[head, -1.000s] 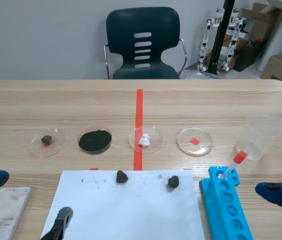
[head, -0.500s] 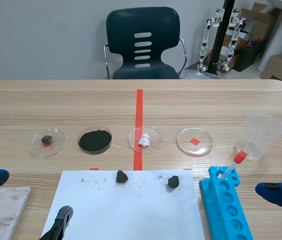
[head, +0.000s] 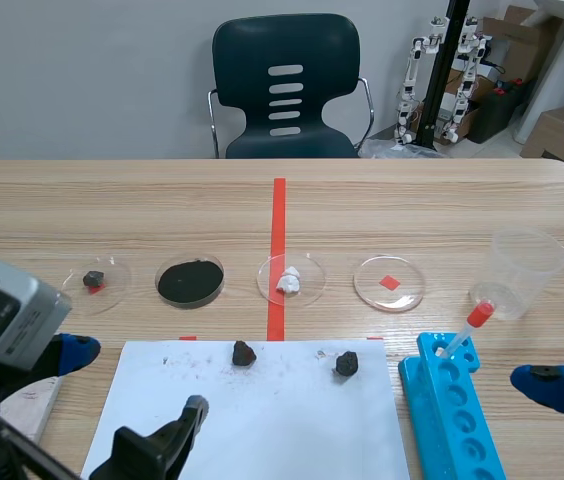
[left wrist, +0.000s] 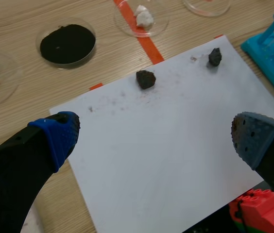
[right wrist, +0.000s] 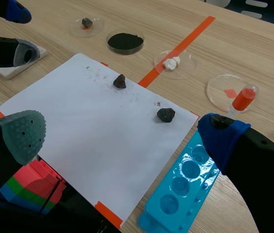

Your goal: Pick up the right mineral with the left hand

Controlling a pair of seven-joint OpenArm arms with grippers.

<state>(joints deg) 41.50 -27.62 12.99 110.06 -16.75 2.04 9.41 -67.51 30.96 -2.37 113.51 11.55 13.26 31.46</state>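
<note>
**A look-alike within easy reach**

Scene view: the left gripper [head: 132,385] hangs, jaws spread wide, over the near-left part of the white paper [head: 262,430]. The right mineral [head: 346,364] lies untouched by the sheet's far edge, well apart. The equally dark left mineral [head: 243,352] lies nearer and could be taken by mistake.

Left wrist view: the target sits ahead and to one side, so a straight descent would pinch bare paper.

Right wrist view: the right gripper [right wrist: 122,135], jaws spread, holds nothing. A wide finger could knock the blue rack [right wrist: 180,187] near the target.
</note>
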